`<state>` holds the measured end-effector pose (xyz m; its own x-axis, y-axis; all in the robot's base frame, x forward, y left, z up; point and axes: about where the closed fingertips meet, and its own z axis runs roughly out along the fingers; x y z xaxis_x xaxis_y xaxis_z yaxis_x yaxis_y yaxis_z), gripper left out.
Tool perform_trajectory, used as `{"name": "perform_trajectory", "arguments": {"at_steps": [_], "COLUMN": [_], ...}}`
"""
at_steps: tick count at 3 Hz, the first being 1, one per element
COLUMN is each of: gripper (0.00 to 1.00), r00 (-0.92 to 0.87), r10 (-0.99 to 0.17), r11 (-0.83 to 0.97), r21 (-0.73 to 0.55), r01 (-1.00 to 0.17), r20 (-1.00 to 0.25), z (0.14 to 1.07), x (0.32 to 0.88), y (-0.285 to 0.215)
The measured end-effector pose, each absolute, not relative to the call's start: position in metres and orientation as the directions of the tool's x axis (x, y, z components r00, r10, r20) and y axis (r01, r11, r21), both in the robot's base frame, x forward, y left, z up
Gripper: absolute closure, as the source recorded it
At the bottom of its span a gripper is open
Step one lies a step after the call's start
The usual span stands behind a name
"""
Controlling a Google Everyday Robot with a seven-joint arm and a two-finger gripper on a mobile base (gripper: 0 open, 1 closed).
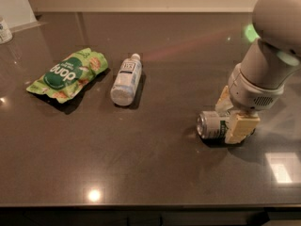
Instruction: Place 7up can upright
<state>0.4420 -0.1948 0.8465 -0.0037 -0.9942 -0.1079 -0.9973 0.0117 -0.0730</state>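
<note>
The 7up can lies on its side on the dark countertop at the right, its silver top facing left. My gripper is down over the right part of the can and straddles its body, with the cream-coloured tip in front of it. The arm's grey wrist rises up and to the right above it and hides the can's far end.
A clear plastic water bottle lies on its side at centre left. A green snack bag lies left of it. A small white container stands at the far left edge. The counter's front edge runs along the bottom.
</note>
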Motion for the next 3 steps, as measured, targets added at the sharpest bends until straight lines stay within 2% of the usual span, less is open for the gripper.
{"name": "perform_trajectory", "arguments": {"at_steps": [1,2,3], "gripper": [0.64,0.88,1.00], "r00": [0.008,0.070,0.181], "r10": [-0.994,-0.994,-0.982], "r11": [0.001,-0.056,-0.157], "r21": [-0.082,-0.155,-0.278], "r01": [-0.997,-0.986,-0.948], "r20": [-0.106,-0.087,-0.061], "z": [0.853,0.870,0.894], "x": [0.446,0.459,0.477], "y": [-0.194,-0.191,-0.184]}}
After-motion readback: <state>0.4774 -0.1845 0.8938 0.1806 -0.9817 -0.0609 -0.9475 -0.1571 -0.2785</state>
